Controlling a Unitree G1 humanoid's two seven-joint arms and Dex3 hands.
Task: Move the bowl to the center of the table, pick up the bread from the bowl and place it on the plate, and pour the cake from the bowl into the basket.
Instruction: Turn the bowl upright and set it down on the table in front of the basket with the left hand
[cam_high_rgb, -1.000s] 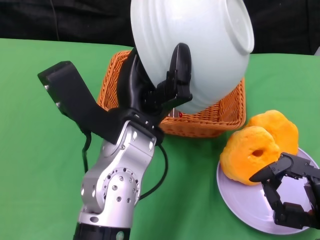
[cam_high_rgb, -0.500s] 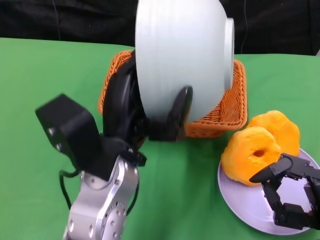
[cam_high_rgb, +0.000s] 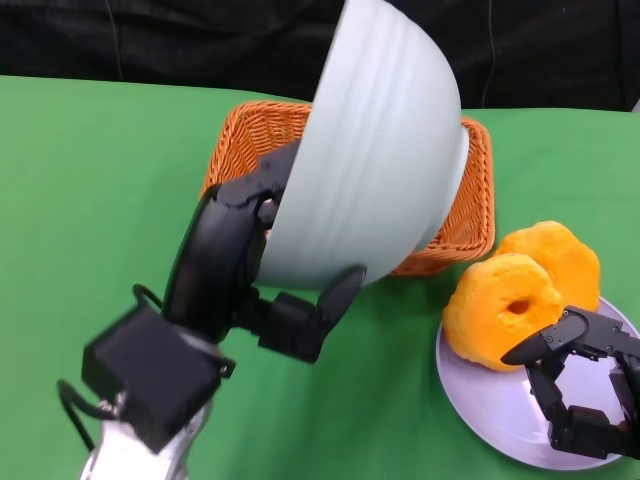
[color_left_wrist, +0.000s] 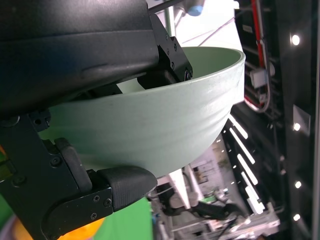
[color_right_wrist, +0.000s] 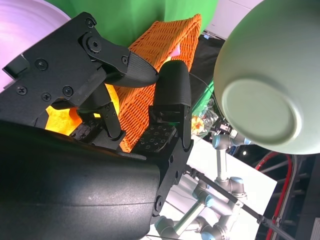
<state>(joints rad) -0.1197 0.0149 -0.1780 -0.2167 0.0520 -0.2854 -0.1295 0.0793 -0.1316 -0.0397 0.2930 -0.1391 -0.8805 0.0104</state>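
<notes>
Your left hand (cam_high_rgb: 262, 290) grips the bowl (cam_high_rgb: 370, 160), now rolled back from upside down above the basket (cam_high_rgb: 470, 215): pour looks done. Right hand (cam_high_rgb: 580, 385) empty, fingers closed.

Robotics lab: robot arms (color_right_wrist: 220, 200) on stands, green-covered table (cam_high_rgb: 90, 180).

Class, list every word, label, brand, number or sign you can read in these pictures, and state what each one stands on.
None can be read.
Bowl: plain, no print.
Basket: no label.
Plate: no marking.
Bread: none.
Left robot hand and right robot hand: no readable lettering.
Background equipment in the wrist views: too blurred to tell.
</notes>
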